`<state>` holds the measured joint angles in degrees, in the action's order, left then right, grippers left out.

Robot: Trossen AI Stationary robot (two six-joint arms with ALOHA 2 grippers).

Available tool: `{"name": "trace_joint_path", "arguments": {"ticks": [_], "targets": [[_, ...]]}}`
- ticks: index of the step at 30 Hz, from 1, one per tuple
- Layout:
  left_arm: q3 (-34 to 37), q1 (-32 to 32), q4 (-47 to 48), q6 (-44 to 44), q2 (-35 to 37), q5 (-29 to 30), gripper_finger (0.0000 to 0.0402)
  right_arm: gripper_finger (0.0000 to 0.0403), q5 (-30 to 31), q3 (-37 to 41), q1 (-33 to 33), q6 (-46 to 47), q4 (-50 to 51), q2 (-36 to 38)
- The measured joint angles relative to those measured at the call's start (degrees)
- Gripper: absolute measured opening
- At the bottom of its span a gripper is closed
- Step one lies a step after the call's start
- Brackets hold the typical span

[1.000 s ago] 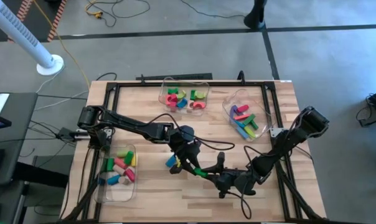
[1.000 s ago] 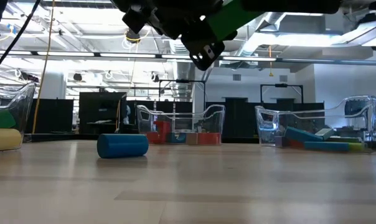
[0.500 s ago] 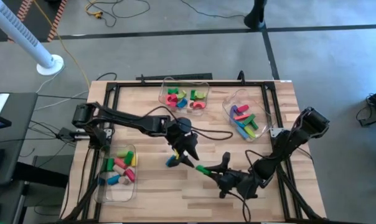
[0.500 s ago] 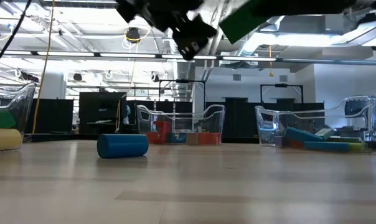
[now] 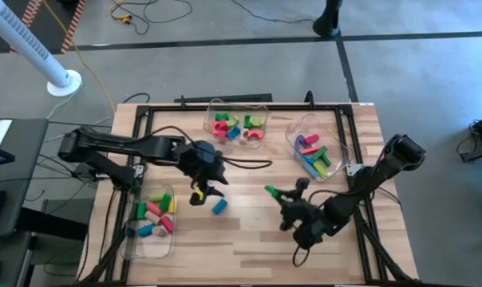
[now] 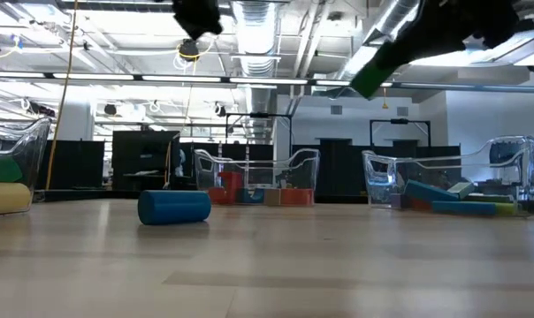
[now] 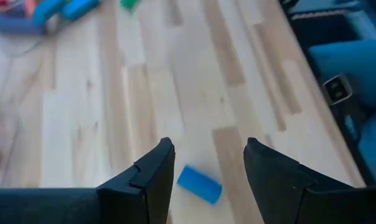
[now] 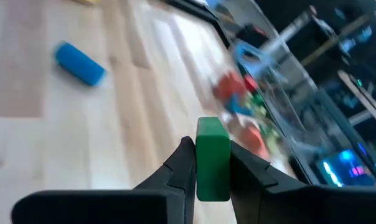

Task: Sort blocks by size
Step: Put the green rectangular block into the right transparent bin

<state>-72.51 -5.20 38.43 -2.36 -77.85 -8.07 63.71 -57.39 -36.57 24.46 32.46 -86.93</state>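
A green bar block (image 8: 213,158) is pinched between the fingers of the right hand (image 5: 282,196), which is held clear of the worktop (image 5: 249,239) near its middle. The bar is gripped across its narrow faces with one end projecting beyond the fingertips, presumably so that this end can be lowered first into a bin. In the low view the same green bar (image 6: 373,78) is seen high above the wood, tilted. A long piece of this kind is probably meant for the clear bin at the right (image 5: 337,137), where long bars in pink, blue and green are already gathered.

The left hand (image 5: 201,190) is spread and holds nothing. It is drawing up and away from a blue cylinder (image 5: 219,206), the only block lying loose on the worktop; in the left wrist view that cylinder (image 7: 199,184) is framed between the parted fingers.

The other blocks are already grouped in clear bins: a middle bin at the far edge (image 5: 211,108) holds red, green and blue arches and short pieces, and a bin at the left (image 5: 172,239) holds stubby cylinders in green, pink, tan and blue. The blue cylinder is judged to belong there. Sorting appears nearly finished.
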Motion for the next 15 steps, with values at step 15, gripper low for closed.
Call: {"name": "trace_joint_path", "arguments": {"ticks": [15], "targets": [[11.0, -6.5, 2.7, 8.2, 1.1, 8.2, 0.0182, 0.0097, -6.5, 0.0, 5.8, 34.3, 36.8, 12.5]]}}
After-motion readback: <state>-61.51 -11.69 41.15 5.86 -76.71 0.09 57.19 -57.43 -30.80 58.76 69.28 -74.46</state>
